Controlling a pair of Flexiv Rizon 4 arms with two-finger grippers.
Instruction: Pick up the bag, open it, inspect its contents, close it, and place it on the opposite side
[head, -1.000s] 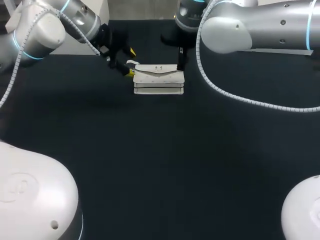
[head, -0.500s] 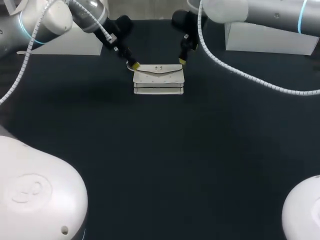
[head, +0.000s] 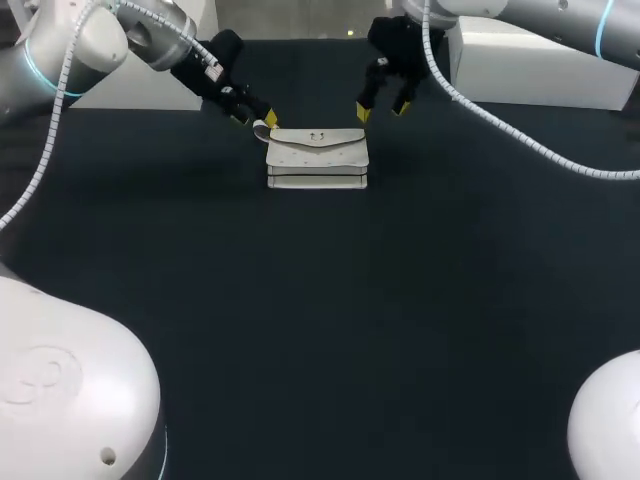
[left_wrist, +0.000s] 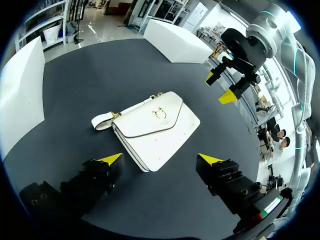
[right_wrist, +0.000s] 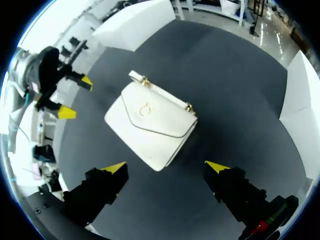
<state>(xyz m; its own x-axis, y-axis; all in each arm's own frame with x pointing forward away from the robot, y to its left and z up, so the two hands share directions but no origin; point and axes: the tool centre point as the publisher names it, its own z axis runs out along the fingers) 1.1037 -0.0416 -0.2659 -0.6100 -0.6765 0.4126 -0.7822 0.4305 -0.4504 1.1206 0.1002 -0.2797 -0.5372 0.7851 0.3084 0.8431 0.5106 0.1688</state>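
The dark table (head: 320, 330) fills the head view, with a white block (head: 150, 90) at its far left corner and a second white block (head: 540, 70) at its far right. The left arm (head: 80, 45) comes in from the far left and the right arm (head: 520, 15) from the far right, and both point inward toward the middle of the table's far part.

The white bag (head: 317, 158) lies flat there between the two arms, flap closed and facing up. The left gripper (head: 256, 118) hangs just off the bag's far left corner, its jaws spread wide. In the left wrist view the bag (left_wrist: 155, 127) sits ahead of that gripper (left_wrist: 160, 160), in line with the gap between the fingers, and neither yellow tip touches it. The right gripper (head: 382, 108) hangs near the bag's far right corner, jaws also spread and holding nothing. In the right wrist view the bag (right_wrist: 152, 122) lies ahead of this gripper (right_wrist: 165, 166), clear of both tips.

A short strap (left_wrist: 102, 120) juts from the bag's corner on the left gripper's side, and a small metal clasp (left_wrist: 159, 113) sits on the middle of the flap
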